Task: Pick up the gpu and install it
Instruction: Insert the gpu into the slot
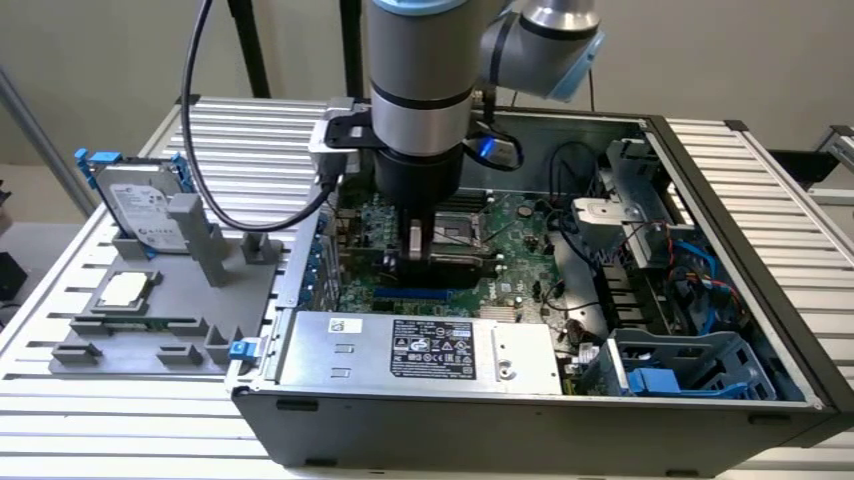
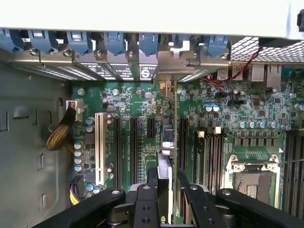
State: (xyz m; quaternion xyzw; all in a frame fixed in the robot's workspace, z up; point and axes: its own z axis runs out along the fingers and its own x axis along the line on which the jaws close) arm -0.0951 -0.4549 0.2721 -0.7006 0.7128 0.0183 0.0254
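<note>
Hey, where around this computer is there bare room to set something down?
Bare slatted table runs along the case on the exterior view's right, and behind the hard drive. Crowded: the grey fixture, and the motherboard where the gripper holds the gpu.

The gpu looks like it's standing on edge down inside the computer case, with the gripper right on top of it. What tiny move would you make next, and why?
Probably a gentle straight press down. The gripper holds the gpu upright and edge-on over the motherboard slots, its bracket end near the rear openings, but I cannot tell whether it is fully seated.

Slatted metal table (image 1: 54,340) (beige wall (image 1: 94,50)).
</note>
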